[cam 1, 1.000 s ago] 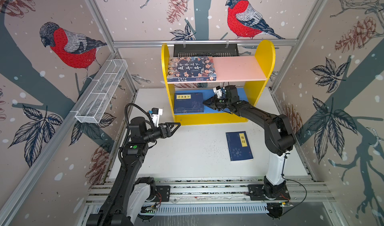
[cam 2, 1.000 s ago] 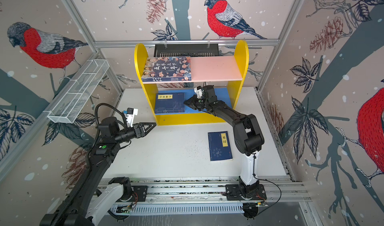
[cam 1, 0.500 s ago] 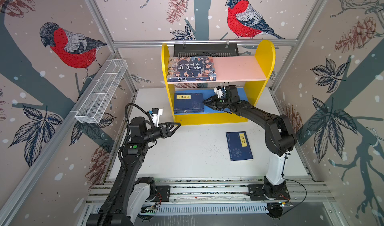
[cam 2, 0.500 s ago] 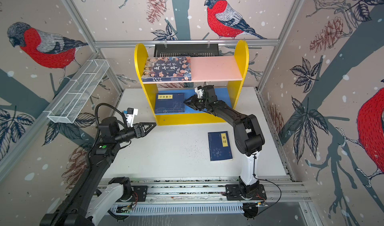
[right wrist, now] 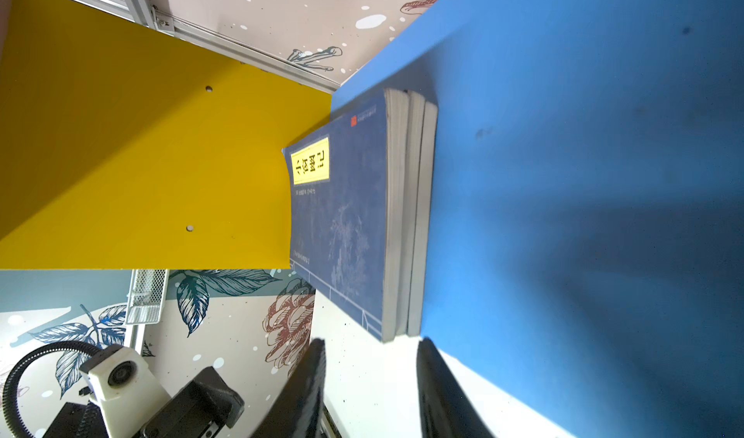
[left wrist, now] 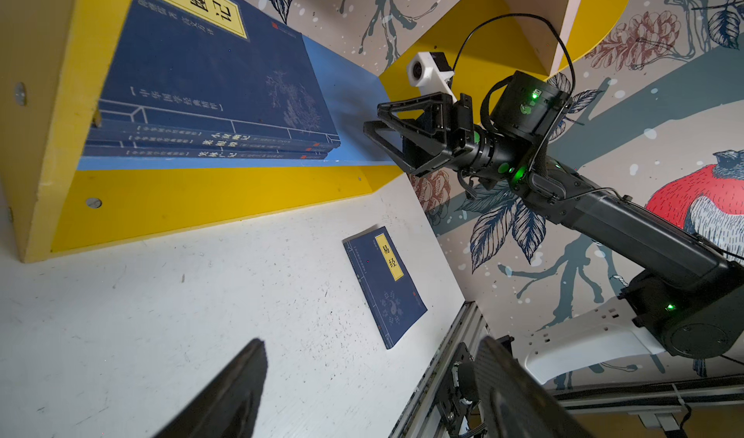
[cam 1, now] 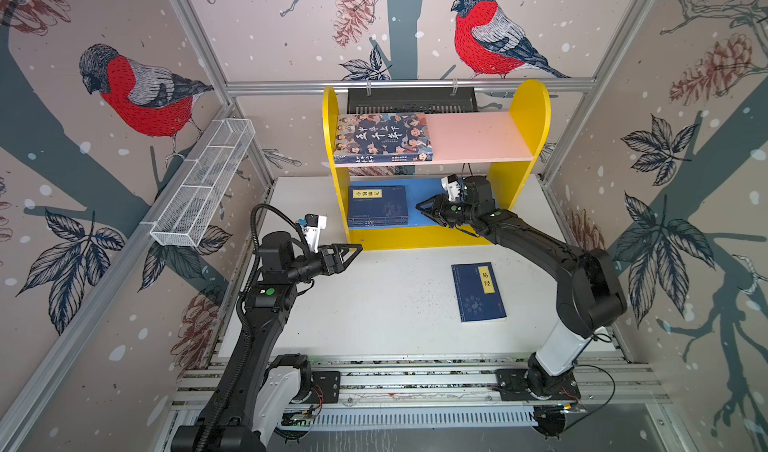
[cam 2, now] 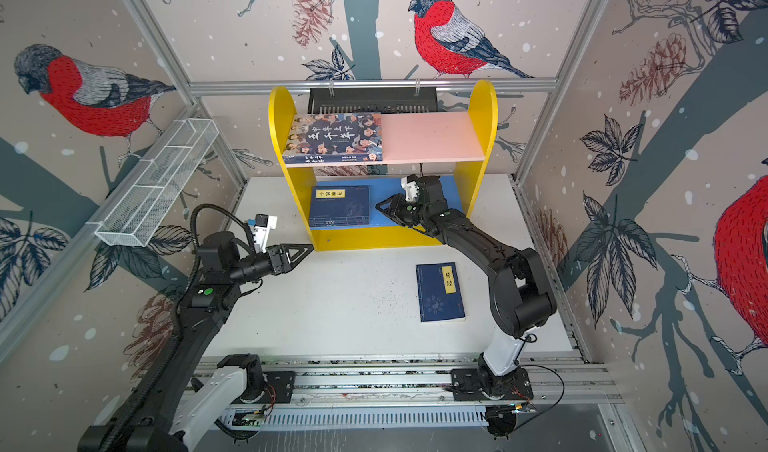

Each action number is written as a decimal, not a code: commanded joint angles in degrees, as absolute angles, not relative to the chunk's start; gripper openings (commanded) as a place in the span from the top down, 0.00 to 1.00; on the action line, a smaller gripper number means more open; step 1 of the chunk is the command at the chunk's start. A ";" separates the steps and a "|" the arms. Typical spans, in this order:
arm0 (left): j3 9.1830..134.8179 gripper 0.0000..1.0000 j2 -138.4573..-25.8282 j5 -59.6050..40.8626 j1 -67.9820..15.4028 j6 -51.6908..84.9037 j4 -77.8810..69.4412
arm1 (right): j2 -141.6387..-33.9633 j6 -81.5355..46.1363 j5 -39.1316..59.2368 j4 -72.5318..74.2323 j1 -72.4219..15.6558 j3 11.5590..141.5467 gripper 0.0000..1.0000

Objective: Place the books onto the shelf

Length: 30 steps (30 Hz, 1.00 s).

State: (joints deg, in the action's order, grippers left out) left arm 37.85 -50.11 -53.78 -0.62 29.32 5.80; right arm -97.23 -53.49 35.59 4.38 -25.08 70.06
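We are opening the right tool point(left wrist: 372, 120): its jaws have just parted and are standing empty, just beside the stack of navy books point(cam 1: 378, 207) lying on the blue lower board point(cam 1: 422, 188) of the shelf point(cam 1: 415, 236). We judge that stack delivered. The thick book point(cam 1: 382, 138) is resting on the pink upper board point(cam 1: 478, 138). One navy book point(cam 1: 478, 292) is waiting on the bench point(cam 1: 374, 304); our left tool point(cam 1: 357, 248) is hovering open, holding nothing.

1. The big book point(cam 1: 382, 138) on the shelf's point(cam 1: 528, 109) pink upper board read "中华上下五千年" in white.
2. The stack's top book point(cam 1: 379, 209), on the shelf's blue lower board, read "小窗幽记" on yellow.
3. The loose book point(cam 1: 478, 300) in front of the shelf read "易经" on yellow.
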 commanded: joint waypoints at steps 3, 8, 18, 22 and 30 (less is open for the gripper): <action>38.45 0.18 -50.84 -53.33 -0.67 27.11 6.95 | -89.70 -49.83 32.10 1.64 -26.30 63.03 0.60; 38.24 0.18 -51.49 -55.37 -0.57 26.98 6.77 | -79.74 -46.26 25.49 -5.82 -29.59 56.56 0.60; 38.18 0.17 -55.63 -57.52 -0.44 28.60 6.82 | -57.74 -52.22 6.86 -16.18 -34.15 39.06 0.53; 38.93 0.17 -57.91 -57.31 -0.44 28.74 6.79 | -51.01 -54.29 0.63 -20.53 -33.34 35.54 0.48; 37.05 0.14 -56.37 -55.14 -0.43 30.22 5.85 | -45.80 -54.23 0.01 -25.78 -24.89 31.00 0.39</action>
